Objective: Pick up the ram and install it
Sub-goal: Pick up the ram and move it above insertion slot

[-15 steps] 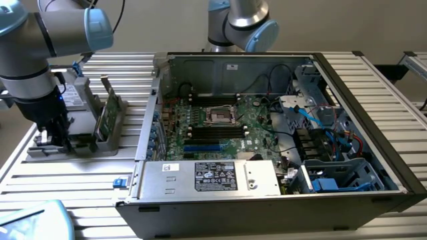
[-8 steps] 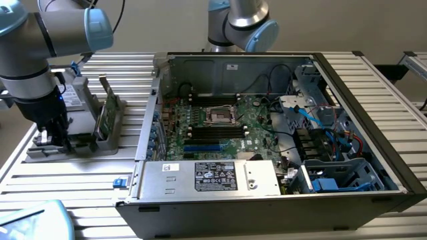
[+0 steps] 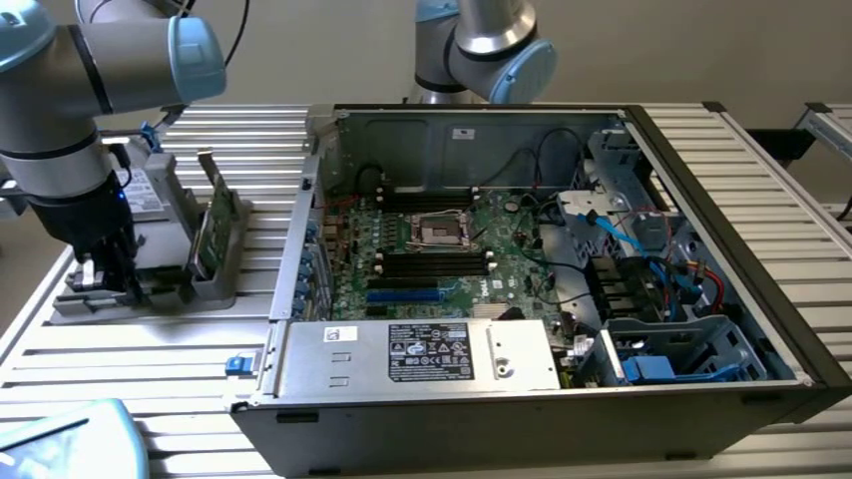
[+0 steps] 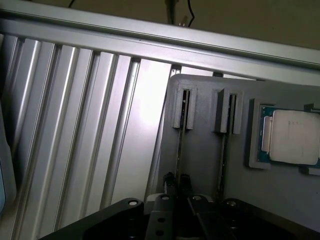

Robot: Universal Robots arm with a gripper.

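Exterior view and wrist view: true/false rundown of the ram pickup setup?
1. The computer case is open, its motherboard exposed. True.
2. The gripper hangs inside the case. False: it is down at the grey holder, to the exterior view's left of the case.
3. A silver processor chip sits in a recess of the holder. True.
4. The green card lies flat in the case. False: it stands upright in the holder.

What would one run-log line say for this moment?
step: pick-up | gripper: low over the ram | ram: on edge in gray holder slot, not lifted | computer case: open
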